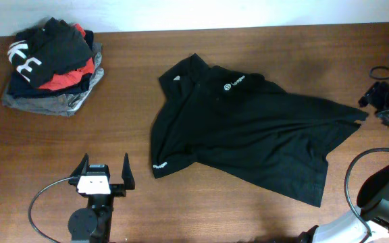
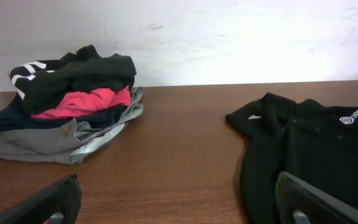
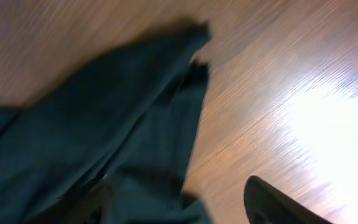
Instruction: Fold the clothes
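The black long-sleeved top [image 1: 248,128] lies spread on the wooden table, right of centre, with its white round logo and lettering [image 1: 235,84] facing up. The left wrist view shows its collar end [image 2: 303,149]. My left gripper [image 1: 104,172] is open and empty near the front edge, left of the top's lower left corner; its fingers frame bare wood [image 2: 179,211]. My right gripper [image 1: 378,100] is at the right edge beside the top's right corner. Its view is blurred, with open fingers [image 3: 185,205] over an edge of the black fabric [image 3: 104,137], holding nothing.
A pile of folded clothes [image 1: 53,67] sits at the back left: a black garment with big white letters on red, navy and grey ones, also in the left wrist view [image 2: 67,106]. The right arm's link [image 1: 383,192] and cables are at the front right.
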`<state>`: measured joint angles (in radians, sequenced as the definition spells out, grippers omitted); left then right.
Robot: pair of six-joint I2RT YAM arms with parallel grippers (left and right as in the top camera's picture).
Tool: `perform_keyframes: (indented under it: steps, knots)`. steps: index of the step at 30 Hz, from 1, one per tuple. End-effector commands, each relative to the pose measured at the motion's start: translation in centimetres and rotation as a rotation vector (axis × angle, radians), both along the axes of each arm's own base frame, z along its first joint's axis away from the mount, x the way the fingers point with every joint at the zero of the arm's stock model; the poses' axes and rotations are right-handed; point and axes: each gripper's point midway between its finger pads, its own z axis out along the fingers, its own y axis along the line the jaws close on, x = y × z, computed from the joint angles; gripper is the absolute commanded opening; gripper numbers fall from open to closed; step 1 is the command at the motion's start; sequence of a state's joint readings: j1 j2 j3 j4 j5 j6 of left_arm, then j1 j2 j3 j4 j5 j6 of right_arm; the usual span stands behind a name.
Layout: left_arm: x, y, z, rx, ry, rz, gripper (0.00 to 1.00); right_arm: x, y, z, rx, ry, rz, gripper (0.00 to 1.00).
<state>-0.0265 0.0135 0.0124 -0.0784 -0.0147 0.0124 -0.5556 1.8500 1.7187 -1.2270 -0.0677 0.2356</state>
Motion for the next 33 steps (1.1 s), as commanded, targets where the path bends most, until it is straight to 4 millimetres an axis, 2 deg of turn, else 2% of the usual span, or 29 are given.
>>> perform_keyframes:
  steps: [1,8,11,14,17,22,26,30,33]
  knots:
    - [0.0,-0.1,-0.1,0.018,0.001,-0.008,0.99,0.2,2.1,3.4,0.065,-0.108,0.018,0.7]
    - [0.0,-0.1,-0.1,0.018,0.001,-0.008,0.99,-4.4,5.5,9.3,0.056,-0.18,0.004,0.71]
    - [0.0,-0.1,-0.1,0.018,0.001,-0.008,0.99,-6.9,7.0,10.4,0.059,-0.182,-0.006,0.74]
    - [0.0,-0.1,-0.1,0.018,0.001,-0.008,0.99,-9.5,8.7,10.2,0.068,-0.17,-0.012,0.8]
    - [0.0,-0.1,-0.1,0.018,0.001,-0.008,0.99,-11.7,10.0,8.4,0.074,-0.162,-0.017,0.99]
    - [0.0,-0.1,-0.1,0.018,0.001,-0.008,0.99,-13.6,12.1,3.5,0.126,-0.161,-0.014,0.99]
    - [0.0,-0.1,-0.1,0.018,0.001,-0.008,0.99,-14.9,14.4,-1.4,0.252,-0.096,-0.011,0.99]
    - [0.0,-0.1,-0.1,0.018,0.001,-0.008,0.99,-15.8,14.9,-5.9,0.295,-0.03,-0.034,1.0]
    - [0.0,-0.1,-0.1,0.018,0.001,-0.008,0.99,-16.2,15.1,-8.3,0.313,-0.006,-0.069,0.98]
